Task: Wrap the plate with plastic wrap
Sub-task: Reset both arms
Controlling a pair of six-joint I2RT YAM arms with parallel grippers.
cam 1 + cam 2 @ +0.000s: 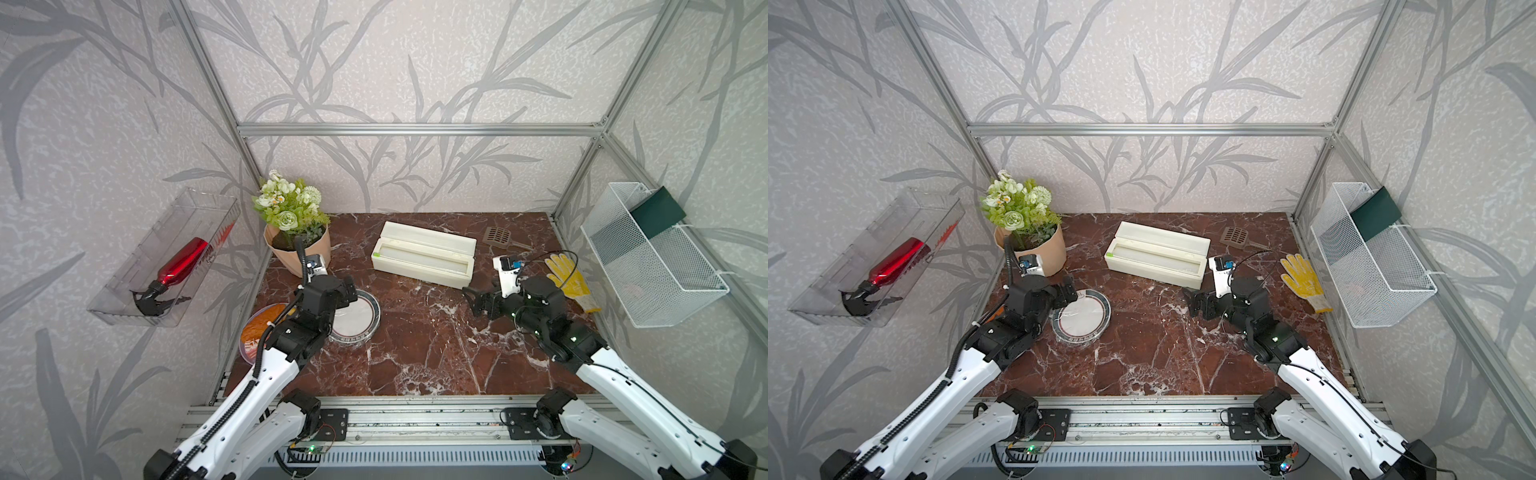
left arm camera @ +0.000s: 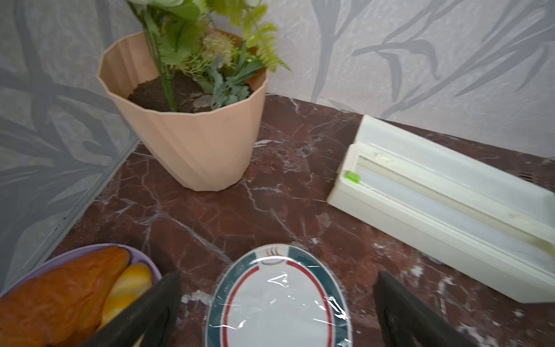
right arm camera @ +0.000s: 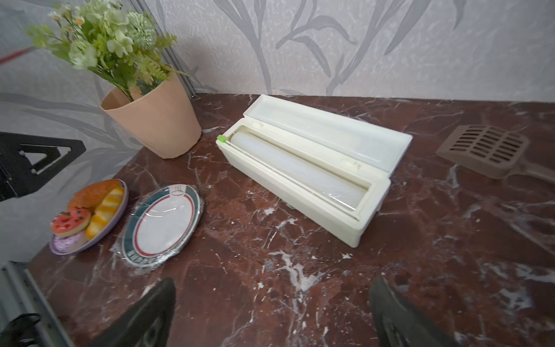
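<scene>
Plate (image 1: 360,319) covered, both grippers empty.
In both top views it lies left on the table (image 1: 415,357), beside the left gripper (image 1: 1068,291). Left wrist: plastic wrap (image 2: 279,303) covers it, jaws wide apart. Right wrist: right gripper (image 3: 273,285) gapes, holding nothing.

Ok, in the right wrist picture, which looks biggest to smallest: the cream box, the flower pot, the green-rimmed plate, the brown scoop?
1. cream box.
2. flower pot and green-rimmed plate look about alike, so no ranking.
3. brown scoop, smallest, though its handle is cut off.
</scene>
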